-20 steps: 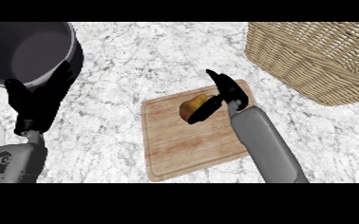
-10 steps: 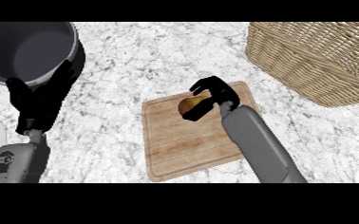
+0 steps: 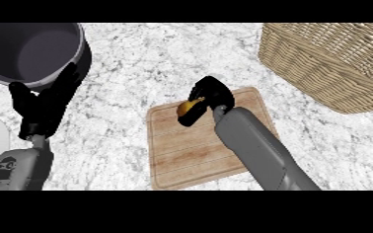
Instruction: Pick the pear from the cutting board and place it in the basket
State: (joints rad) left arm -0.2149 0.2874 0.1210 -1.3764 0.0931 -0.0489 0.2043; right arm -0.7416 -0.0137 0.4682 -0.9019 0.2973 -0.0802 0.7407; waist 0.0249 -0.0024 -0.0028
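The robot's right hand point(image 3: 209, 96), black at the end of a grey forearm, is curling its fingers and thumb round the small yellow-orange pear point(image 3: 188, 107), which is showing only partly between them. The pear is sitting over the upper left part of the pale wooden rectangular cutting board point(image 3: 197, 153); whether it is touching the board or raised just above it cannot be told from this angle. The cutting board is lying on the white and grey marbled desk point(image 3: 153, 74), with the right forearm crossing it from the lower edge. The woven wicker basket point(image 3: 320, 64) is standing at the upper right, well apart from the pear. The left hand point(image 3: 44, 106) is resting at the left side with its fingers straight and pointing up, overlapping the lower rim of a dark grey round metal pot point(image 3: 40, 49) in the upper left corner.
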